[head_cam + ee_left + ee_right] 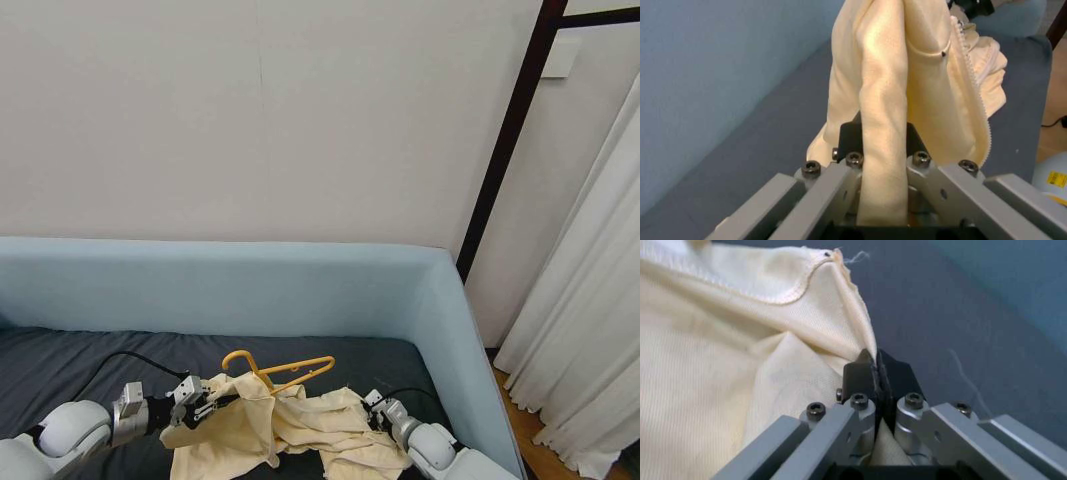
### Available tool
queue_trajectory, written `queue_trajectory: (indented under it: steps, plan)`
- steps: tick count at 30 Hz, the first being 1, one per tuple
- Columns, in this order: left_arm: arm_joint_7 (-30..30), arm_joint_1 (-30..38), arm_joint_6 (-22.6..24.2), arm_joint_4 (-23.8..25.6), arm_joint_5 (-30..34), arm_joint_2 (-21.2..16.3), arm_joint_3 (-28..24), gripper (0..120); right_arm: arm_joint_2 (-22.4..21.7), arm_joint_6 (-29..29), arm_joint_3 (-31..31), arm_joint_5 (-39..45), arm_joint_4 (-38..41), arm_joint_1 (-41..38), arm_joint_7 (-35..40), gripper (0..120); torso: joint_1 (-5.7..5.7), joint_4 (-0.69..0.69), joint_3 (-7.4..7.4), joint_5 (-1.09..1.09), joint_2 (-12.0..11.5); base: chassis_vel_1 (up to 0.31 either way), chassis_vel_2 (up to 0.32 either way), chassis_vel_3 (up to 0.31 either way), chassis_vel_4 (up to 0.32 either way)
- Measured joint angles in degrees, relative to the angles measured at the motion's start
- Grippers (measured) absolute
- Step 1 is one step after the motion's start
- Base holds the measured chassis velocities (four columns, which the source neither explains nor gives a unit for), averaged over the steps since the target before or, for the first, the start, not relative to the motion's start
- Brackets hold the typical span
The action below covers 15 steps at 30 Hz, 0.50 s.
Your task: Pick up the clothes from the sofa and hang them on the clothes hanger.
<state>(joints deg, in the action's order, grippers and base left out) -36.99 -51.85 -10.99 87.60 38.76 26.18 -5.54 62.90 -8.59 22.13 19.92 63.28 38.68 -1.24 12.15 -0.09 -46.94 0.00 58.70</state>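
The cream zip-up garment (290, 425) looks light, limp and thin. I judge it will sag, fold and trail from wherever it is pinched, and its smooth weave could creep out of a shallow grip. A hem, seam or bunched fold gives the surest hold. The toothed zipper (970, 65) adds a little stiffness along one edge. It lies crumpled on the seat of the sofa (300, 290), near the front edge and toward the right-hand end. An orange hanger (285, 370) rests against its backrest side, partly covered by cloth. The left end effector (883, 142) is at the garment's left side, clamped narrow around a thick rolled fold that rises away from it. The right end effector (877, 371) is at the garment's right edge, pinched nearly together on a thin stitched border just below a corner.
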Motion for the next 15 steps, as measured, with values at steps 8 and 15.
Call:
queue_trajectory:
  steps: [8,15]
  plan:
    - [-0.83,1.06,-1.30,0.62,-1.48,-0.37,-0.30,1,-2.70,-1.44,-5.17,5.56,7.70,1.00,2.08,0,0.00,0.00,0.00,0.00,0.00,0.000,0.000,0.000,0.000]
    - [-1.97,2.22,-1.83,0.80,-4.53,-0.52,-1.12,1,-8.30,-5.66,-10.84,12.39,19.65,3.08,4.20,0,0.00,0.00,0.00,0.01,0.00,0.000,0.000,0.000,0.000]
